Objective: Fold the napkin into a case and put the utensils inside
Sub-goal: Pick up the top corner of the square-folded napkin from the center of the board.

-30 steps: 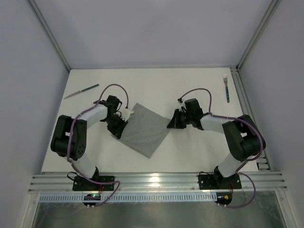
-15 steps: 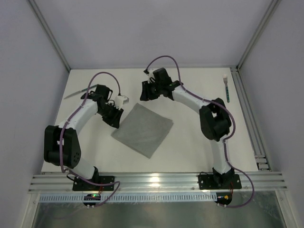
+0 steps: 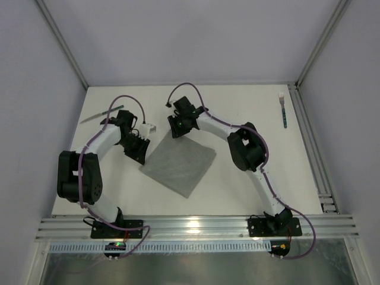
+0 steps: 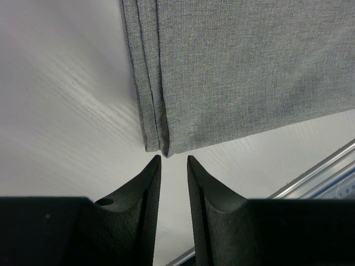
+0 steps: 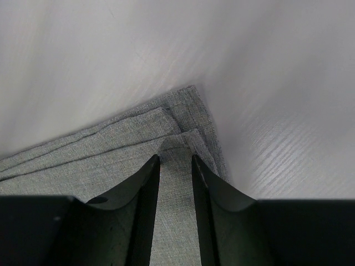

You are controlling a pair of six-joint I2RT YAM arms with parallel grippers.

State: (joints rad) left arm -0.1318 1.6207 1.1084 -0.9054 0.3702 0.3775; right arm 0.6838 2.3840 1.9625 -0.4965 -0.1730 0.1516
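The napkin lies folded on the tabletop, mid-frame. My left gripper sits just off its left corner and my right gripper over its top corner, both jaws a little apart. If I grab only one layer, the fold could come undone.

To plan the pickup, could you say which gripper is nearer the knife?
Left: left gripper sits just right of the knife; right gripper farther right, at the napkin.

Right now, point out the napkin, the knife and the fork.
napkin (image 3: 178, 161), top external view, middle of the folded grey cloth.
knife (image 3: 118, 108), top external view, teal handle.
fork (image 3: 284, 117), top external view, teal handle.
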